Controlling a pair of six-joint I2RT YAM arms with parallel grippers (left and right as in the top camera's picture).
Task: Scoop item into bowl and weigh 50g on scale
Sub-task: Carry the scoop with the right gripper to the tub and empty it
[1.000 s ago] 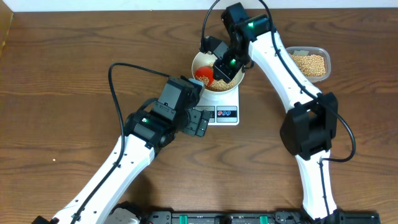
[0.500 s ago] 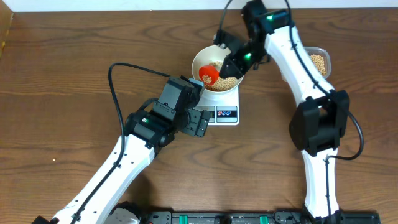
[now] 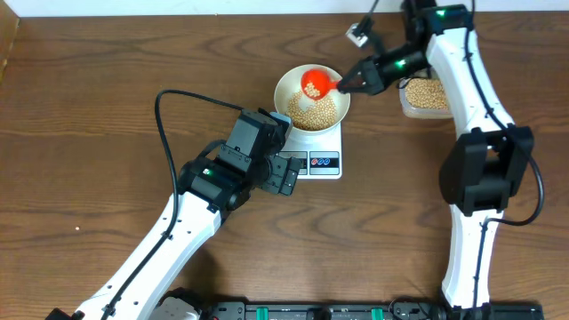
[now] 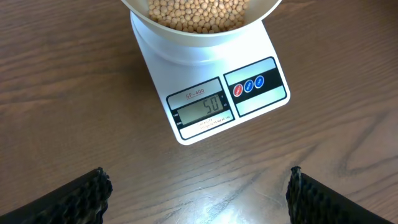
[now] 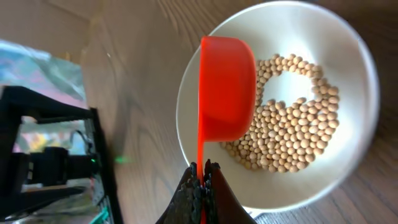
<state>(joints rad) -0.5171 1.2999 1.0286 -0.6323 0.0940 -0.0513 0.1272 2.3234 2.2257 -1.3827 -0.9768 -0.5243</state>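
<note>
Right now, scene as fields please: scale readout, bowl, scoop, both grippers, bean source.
scale: white, digital, display reads 50
bowl: white, sitting on the scale, holding soybeans
red scoop: over the bowl, a few beans visible in it
right gripper: shut on the red scoop's handle
left gripper: open, empty, hovering by the scale's display end
clear container: soybeans inside, right of the bowl

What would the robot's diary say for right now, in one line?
right gripper: shut on red scoop, over bowl | beans: in bowl | scale: reads 50 | left gripper: open, empty
</note>
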